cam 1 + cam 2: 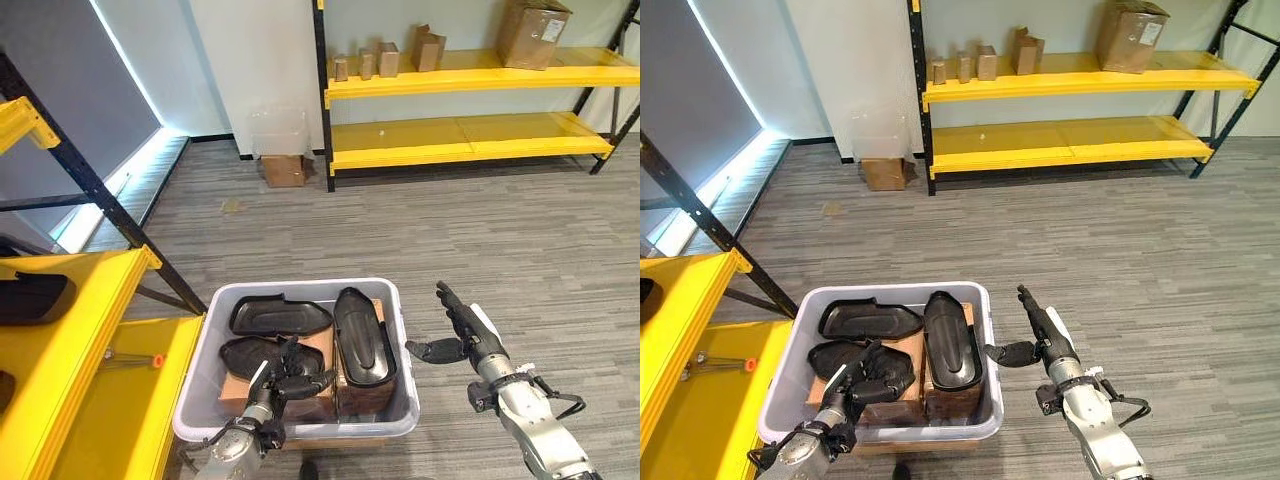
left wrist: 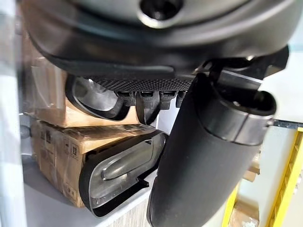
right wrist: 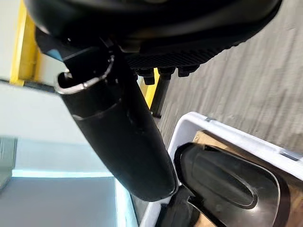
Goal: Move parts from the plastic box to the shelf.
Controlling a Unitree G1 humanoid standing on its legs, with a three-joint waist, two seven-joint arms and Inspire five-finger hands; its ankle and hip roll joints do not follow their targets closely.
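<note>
We are seeing plastic box on floor, holding three black parts lying on cardboard boxes. Left hand reaching into box, fingers spread over lower-left part. Right hand hovering beside box, fingers spread, holding nothing. Yellow shelf standing at left.

Head stereo pair looks down on plastic box; wrist cameras close, sharing box.
</note>
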